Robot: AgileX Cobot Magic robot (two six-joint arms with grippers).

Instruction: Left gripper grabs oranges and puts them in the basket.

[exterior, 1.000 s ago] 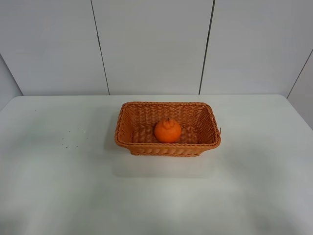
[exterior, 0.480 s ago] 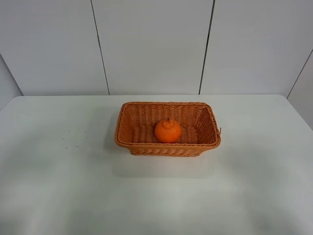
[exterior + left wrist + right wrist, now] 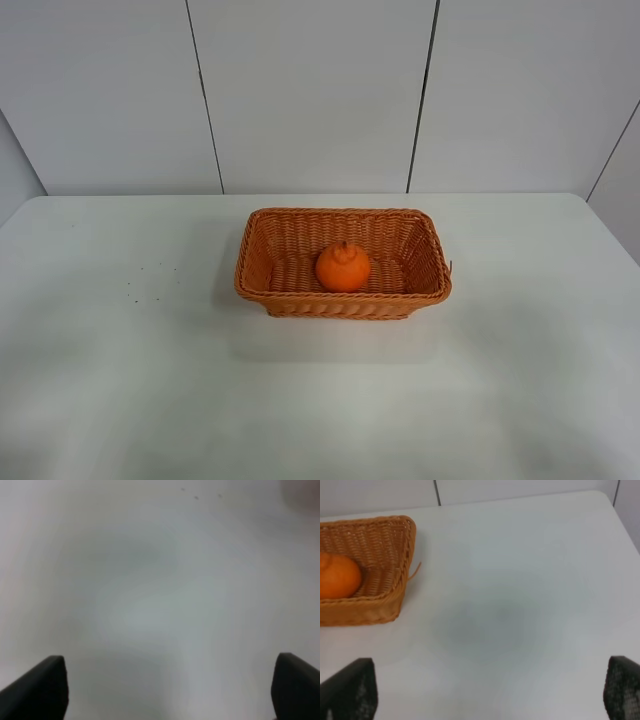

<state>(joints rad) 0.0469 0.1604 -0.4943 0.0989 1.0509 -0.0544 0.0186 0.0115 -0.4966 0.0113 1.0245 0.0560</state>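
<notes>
The orange (image 3: 342, 267) sits on the floor of the basket (image 3: 262, 235), knob up, about mid-basket and close to the near wall; nothing touches it. Judged from that, the placing looks done, with no other fruit in sight.

The basket stands flat on the white tabletop (image 3: 130, 380), toward the back middle. A loose wicker strand pokes out at its right corner.

The left claw (image 3: 165, 687) is spread wide and empty: only its two dark fingertips show at the frame corners, with bare tabletop and a few dark specks ahead of it. Only a blurred bit of the basket, and no orange, shows in its view, so it is well apart from them, likely parked clear after the drop.

The right claw (image 3: 487, 692) is also spread wide, holding nothing. Basket and orange lie ahead of it, off to its left side, well apart. It looks idle, since the task belongs to the left arm.

Neither arm appears in the overhead view.
</notes>
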